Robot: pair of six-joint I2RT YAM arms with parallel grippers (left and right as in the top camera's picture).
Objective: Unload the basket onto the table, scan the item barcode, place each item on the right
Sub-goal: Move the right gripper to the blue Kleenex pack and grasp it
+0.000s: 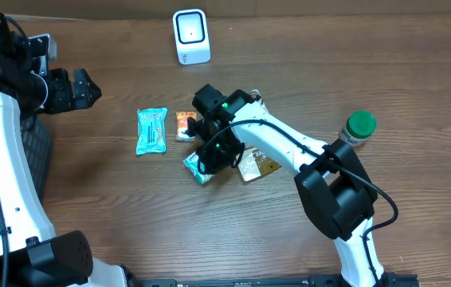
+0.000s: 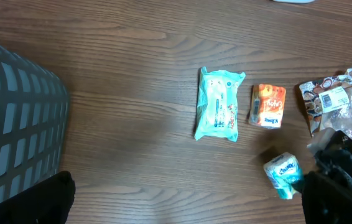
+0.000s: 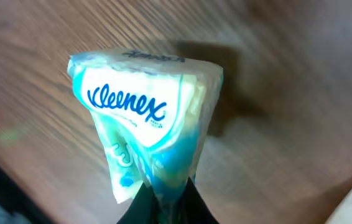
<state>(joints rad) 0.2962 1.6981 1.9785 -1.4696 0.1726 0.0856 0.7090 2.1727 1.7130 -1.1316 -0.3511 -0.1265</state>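
**Pack pinched, scanner yet to be reached**

From overhead, the right gripper [image 1: 208,162] is down near the middle of the tabletop [image 1: 114,215], nipping the tissue pack [image 1: 195,169] among a small cluster of goods: wipes [image 1: 151,130] and an orange packet [image 1: 186,125] just beyond it, a foil packet [image 1: 257,166] on its other side. The scanner [image 1: 191,36] stands well apart at the far edge, its face turned toward the cluster. The left gripper [image 1: 82,88] hangs by the left edge with its jaws spread wide and nothing between them. By my reckoning the pick-up is not yet done. What remains is gripping the pack anew, carrying it to the scanner and showing it the barcode.

The left wrist view shows the pack [image 2: 282,175] low on the right, its end against the dark bulk of the right gripper [image 2: 334,177]. The wipes [image 2: 219,103] and orange packet [image 2: 268,106] lie untouched toward the far edge, and a basket [image 2: 14,124] sits at the left.

In the right wrist view the jaws are shut tight on the pack's [image 3: 145,124] bottom edge. The film is bunched between the right gripper's [image 3: 162,200] tips, and the rest of the pack stands clear beyond them, logo side to the camera. It casts a shadow on the wood. Whether it is lifted off the tabletop I cannot tell. No barcode shows on this side.
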